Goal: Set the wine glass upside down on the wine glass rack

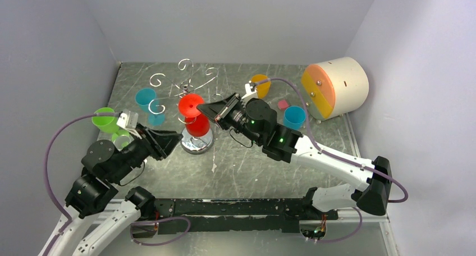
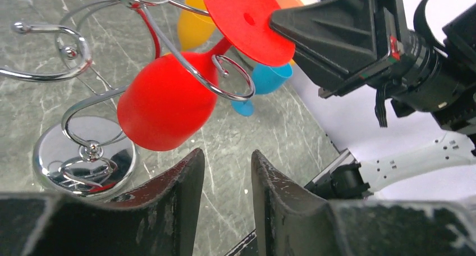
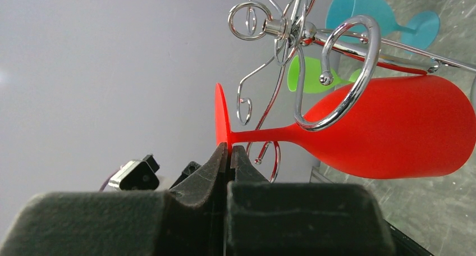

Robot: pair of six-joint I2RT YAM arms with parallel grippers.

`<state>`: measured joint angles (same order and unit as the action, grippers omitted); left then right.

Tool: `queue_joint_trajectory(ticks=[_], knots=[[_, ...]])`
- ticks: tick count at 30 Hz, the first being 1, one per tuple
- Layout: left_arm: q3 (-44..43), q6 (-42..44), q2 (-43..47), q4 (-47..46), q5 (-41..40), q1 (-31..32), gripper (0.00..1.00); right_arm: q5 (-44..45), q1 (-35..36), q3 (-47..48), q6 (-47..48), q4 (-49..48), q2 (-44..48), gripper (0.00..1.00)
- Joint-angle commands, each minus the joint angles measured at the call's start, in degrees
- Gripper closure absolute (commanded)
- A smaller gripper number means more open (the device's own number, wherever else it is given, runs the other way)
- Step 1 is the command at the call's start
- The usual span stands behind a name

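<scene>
My right pincer point(image 3: 227, 155) pinched just wine glass point(image 3: 393, 132) foot rim, stem through 6 o'clock scroll of rack point(image 3: 342, 71); left pincer point(image 2: 227, 177) empty, ajar. Feared slip, glass swinging off.

My left arm point(image 1: 112, 158) reaches forward and bends inward. My left jaws stand partly apart, with nothing between the fingers point(image 2: 177, 200). My right arm point(image 1: 320, 152) stretches across to the left. My right jaws are pinched together on the thin foot rim of the red wine glass point(image 3: 393, 132), above and to the right of my left jaws.
</scene>
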<state>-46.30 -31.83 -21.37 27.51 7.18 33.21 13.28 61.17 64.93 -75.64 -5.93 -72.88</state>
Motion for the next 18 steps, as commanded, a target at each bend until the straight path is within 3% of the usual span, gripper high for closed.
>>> queue_joint_trajectory(ticks=[1,18], knots=[[-1.11,-4.72,1.02,2.64,-4.8,-0.15,0.6,0.33,-0.43,2.11,-0.38,-1.06,0.52,1.0],[-2.22,-3.47,-4.29,-2.5,-2.44,-0.09,0.63,-2.22,-0.37,5.35,1.62,2.33,-2.15,1.0]])
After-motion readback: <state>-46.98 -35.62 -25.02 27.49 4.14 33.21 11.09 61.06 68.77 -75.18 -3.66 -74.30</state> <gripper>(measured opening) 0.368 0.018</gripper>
